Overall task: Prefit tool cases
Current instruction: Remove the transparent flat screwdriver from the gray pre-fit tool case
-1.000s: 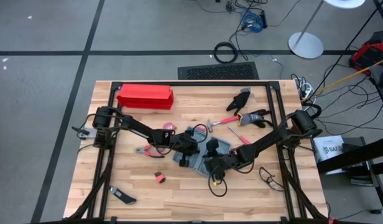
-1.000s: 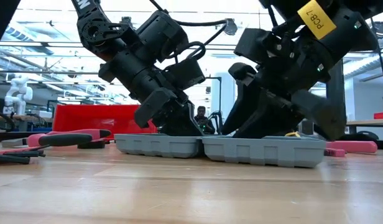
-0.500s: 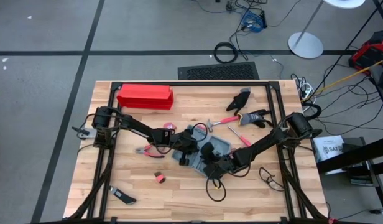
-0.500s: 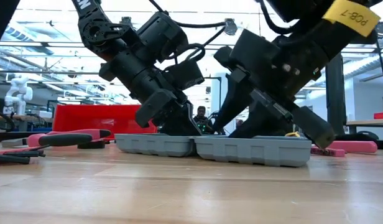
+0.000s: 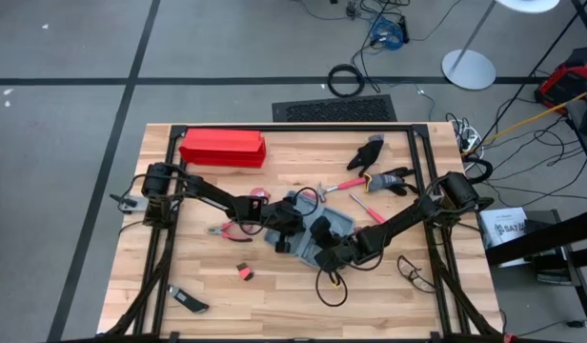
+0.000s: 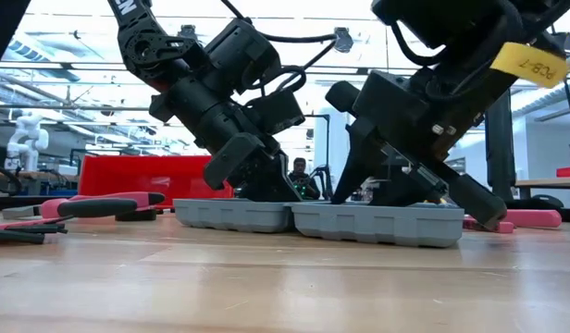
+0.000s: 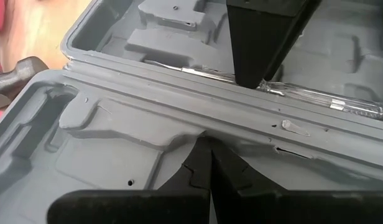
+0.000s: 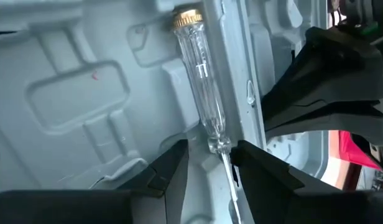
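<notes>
The blue-grey tool case (image 5: 343, 225) lies open and flat on the table, grey recesses up, and also shows in the low view (image 6: 239, 215). A clear-handled screwdriver (image 8: 203, 93) lies in the long recess beside the hinge; its shaft (image 7: 316, 102) shows in the left wrist view. My left gripper (image 5: 286, 227) is shut, with its tips down inside one half (image 7: 204, 163). My right gripper (image 5: 322, 252) is narrowly open over the other half, one finger on each side of the screwdriver (image 8: 210, 155). My left gripper presses its shut fingertips (image 7: 201, 155) on the floor of one case half, just beside the hinge ridge (image 7: 198, 127). It comes slanting down from the table's left. The case lies flat on the table. My right gripper straddles the screwdriver where handle meets shaft (image 8: 217, 144), pointing down; I cannot tell whether it touches.
A long red box (image 5: 222, 148) lies at the far left. Black gloves (image 5: 374, 152), a red-handled hammer (image 5: 346, 184) and a red screwdriver (image 5: 368, 208) lie beyond the case. Pink pliers (image 5: 222, 229), a small red piece (image 5: 244, 272), a black tool (image 5: 187, 300) and a cable (image 5: 332, 284) lie nearer.
My right gripper has turned and moved slightly above its half of the case. In the low view that half's outer end has slid a little toward the left gripper. The left gripper has kept still.
</notes>
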Available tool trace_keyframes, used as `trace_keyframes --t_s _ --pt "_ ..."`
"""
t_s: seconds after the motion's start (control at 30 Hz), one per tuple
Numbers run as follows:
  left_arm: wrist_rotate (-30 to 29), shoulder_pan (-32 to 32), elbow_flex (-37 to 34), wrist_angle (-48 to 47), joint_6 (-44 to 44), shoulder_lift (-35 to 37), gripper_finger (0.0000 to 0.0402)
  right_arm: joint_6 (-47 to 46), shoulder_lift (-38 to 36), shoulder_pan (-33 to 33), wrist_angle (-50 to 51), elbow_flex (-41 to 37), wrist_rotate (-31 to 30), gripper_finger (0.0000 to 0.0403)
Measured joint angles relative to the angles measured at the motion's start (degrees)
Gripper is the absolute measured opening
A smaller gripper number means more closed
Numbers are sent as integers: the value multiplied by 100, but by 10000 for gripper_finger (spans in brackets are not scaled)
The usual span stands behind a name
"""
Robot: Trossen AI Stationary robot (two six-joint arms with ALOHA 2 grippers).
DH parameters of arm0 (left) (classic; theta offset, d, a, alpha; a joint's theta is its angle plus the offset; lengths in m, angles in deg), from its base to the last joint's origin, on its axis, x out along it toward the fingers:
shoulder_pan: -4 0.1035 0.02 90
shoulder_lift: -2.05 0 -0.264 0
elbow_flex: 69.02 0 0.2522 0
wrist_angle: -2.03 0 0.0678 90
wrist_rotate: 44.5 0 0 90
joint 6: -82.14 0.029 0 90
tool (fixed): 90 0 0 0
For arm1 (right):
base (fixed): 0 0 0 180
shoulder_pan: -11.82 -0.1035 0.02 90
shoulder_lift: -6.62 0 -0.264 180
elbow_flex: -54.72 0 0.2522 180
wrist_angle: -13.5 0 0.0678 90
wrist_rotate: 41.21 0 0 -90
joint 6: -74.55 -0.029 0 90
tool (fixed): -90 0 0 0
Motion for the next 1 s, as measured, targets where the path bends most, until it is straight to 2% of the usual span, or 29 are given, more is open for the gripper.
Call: trace_keyframes --t_s 0.43,1.0 --pt "-1 10 -12 -51 6 9 0 -194 15 144 -637 -16 48 134" --pt "-77 16 -12 -37 7 11 0 -640 24 282 -801 -12 -221 135"
